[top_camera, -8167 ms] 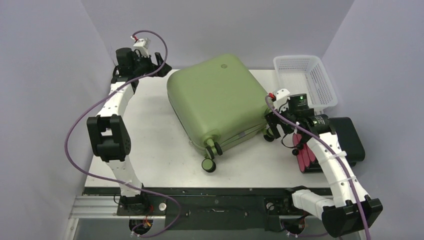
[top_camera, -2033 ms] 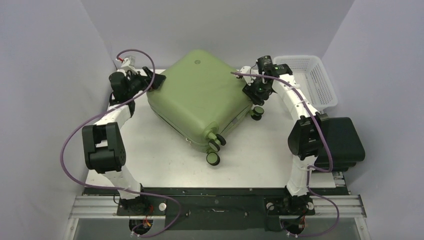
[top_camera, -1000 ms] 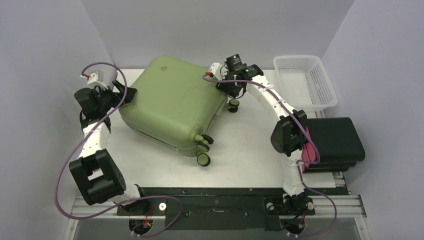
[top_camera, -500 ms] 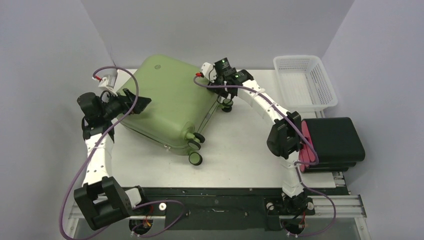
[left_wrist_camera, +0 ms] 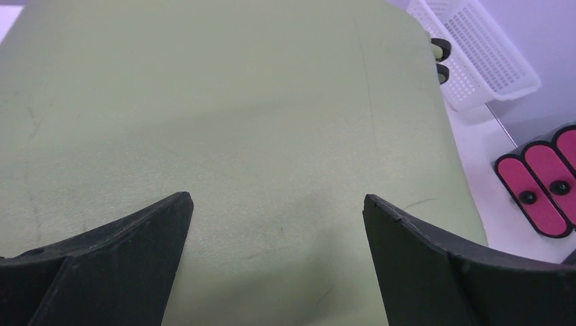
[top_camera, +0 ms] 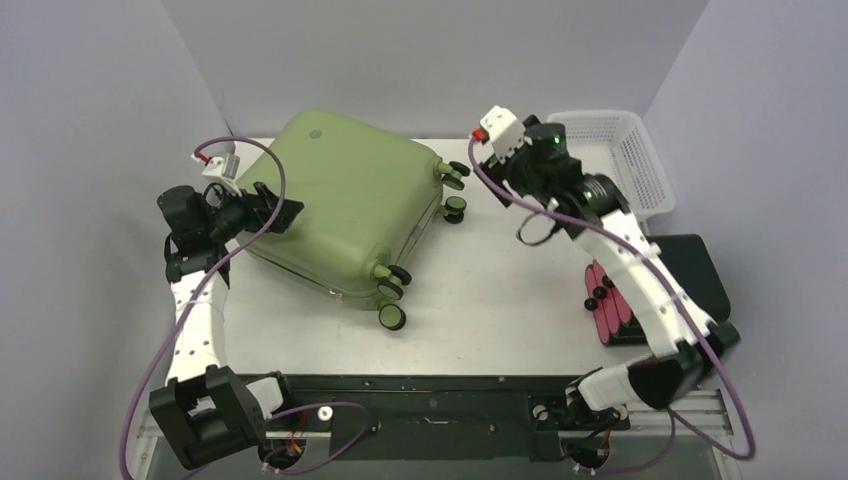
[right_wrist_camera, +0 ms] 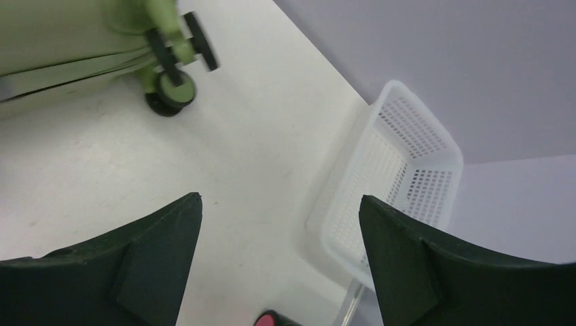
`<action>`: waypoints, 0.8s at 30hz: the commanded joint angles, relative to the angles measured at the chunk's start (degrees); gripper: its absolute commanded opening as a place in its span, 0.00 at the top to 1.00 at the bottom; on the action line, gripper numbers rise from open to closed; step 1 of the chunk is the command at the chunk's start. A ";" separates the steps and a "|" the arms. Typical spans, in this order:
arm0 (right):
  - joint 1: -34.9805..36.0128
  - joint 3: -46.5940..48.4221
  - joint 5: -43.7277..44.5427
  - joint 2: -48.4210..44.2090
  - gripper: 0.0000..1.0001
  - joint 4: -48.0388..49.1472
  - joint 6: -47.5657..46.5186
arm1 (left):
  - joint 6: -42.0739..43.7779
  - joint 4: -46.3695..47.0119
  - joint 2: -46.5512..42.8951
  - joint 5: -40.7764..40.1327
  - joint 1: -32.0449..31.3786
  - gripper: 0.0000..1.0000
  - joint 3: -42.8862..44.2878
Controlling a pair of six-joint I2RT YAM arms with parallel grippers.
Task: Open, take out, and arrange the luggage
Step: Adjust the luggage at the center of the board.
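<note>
Upper-left centre of the top view: luggage (top_camera: 340,215) lies flat on the worktop (top_camera: 500,290), both halves shut, wheels (top_camera: 392,318) facing the lower right and right of frame. Left hand (left_wrist_camera: 278,202) sits at the left edge of the lid with its fingers spread wide and nothing between them. The wrist view shows only green lid under it, and I can't tell whether the fingers touch the lid or hang just over it. Right hand (right_wrist_camera: 278,204) is also spread and holding nothing. It's clear of the luggage, up near the white basket (top_camera: 598,114) at upper right, with bare worktop and one wheel pair in its view. Black case (top_camera: 700,270) with the pink side sits at the right edge, well apart from both hands. Progress, my read: basically at the start. The luggage is placed where both arms reach it, but it isn't open, so the contents are hidden. Opening it, taking things out and arranging them are all still to do. Neither hand is on the seam or a zip pull, and no pull is clear enough in these views to locate.
</note>
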 commanded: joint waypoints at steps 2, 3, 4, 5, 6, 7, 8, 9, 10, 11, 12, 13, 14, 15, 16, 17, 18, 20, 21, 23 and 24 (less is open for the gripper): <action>12.19 -16.15 -7.98 -15.96 0.19 2.33 3.39 | -5.16 0.73 1.44 -5.66 3.37 0.04 2.88; 16.21 -17.59 -8.21 -19.12 0.19 2.54 2.86 | -6.67 1.86 1.75 -6.05 3.76 0.04 3.41; 18.13 -19.86 -8.16 -20.45 0.19 2.75 1.63 | -7.25 2.15 1.97 -7.08 4.45 0.04 4.60; 22.38 -20.59 -7.68 -22.35 0.19 2.75 0.97 | -7.99 2.15 2.39 -8.24 4.70 0.04 6.23; 24.42 -21.29 -7.76 -23.04 0.19 1.93 -0.38 | -8.08 1.68 2.69 -10.16 5.06 0.04 7.33; 27.62 -21.13 -8.92 -23.64 0.19 1.10 -1.09 | -8.11 0.28 3.44 -11.42 5.39 0.04 9.33; 28.88 -20.24 -9.83 -23.50 0.20 -1.07 -1.93 | -8.10 -0.31 3.88 -13.83 5.61 0.04 10.33; 30.73 -19.55 -12.36 -22.72 0.20 -1.94 -2.09 | -8.15 -1.21 4.88 -15.47 6.28 0.04 11.91; 31.58 -17.91 -13.84 -22.12 0.20 -3.55 -2.20 | -8.30 -1.40 5.39 -16.00 6.67 0.04 12.49; 33.23 -17.11 -16.22 -20.49 0.20 -4.23 -2.18 | -8.69 -1.18 6.43 -16.58 7.44 0.04 13.19; 34.15 -15.43 -17.69 -19.51 0.20 -5.09 -2.03 | -8.91 -0.92 6.86 -16.74 7.78 0.04 13.40; 36.18 -14.64 -18.00 -17.04 0.20 -5.35 -1.78 | -9.22 -0.82 7.65 -17.05 8.14 0.04 13.69; 37.16 -13.21 -18.07 -15.81 0.21 -5.39 -1.27 | -9.27 -0.66 8.00 -17.19 8.21 0.04 13.69; 39.29 -12.56 -17.88 -12.95 0.22 -5.41 -1.01 | -9.28 -0.47 8.38 -16.97 8.27 0.04 13.30; 40.25 -11.24 -17.38 -11.35 0.23 -5.38 -0.39 | -9.34 -0.11 8.45 -16.93 8.28 0.04 13.01; 41.93 -10.61 -17.27 -8.52 0.23 -5.32 0.00 | -9.30 0.07 8.31 -16.72 8.35 0.04 12.23; 42.67 -9.41 -17.38 -7.07 0.25 -5.38 0.74 | -9.22 0.42 8.16 -16.50 8.32 0.04 11.82; 44.13 -7.75 -18.46 -3.55 0.26 -5.44 2.11 | -8.59 0.62 7.58 -16.16 8.21 0.04 10.69; 44.52 -6.98 -19.04 -1.74 0.27 -5.17 2.57 | -8.15 0.70 7.22 -16.01 8.22 0.04 9.98; 44.59 -6.88 -20.17 -0.11 0.27 -4.04 3.94 | -7.57 0.77 6.89 -15.79 8.13 0.04 9.13; 44.59 -7.03 -19.82 0.30 0.27 -3.46 4.73 | -7.43 0.77 6.76 -15.73 8.12 0.04 8.91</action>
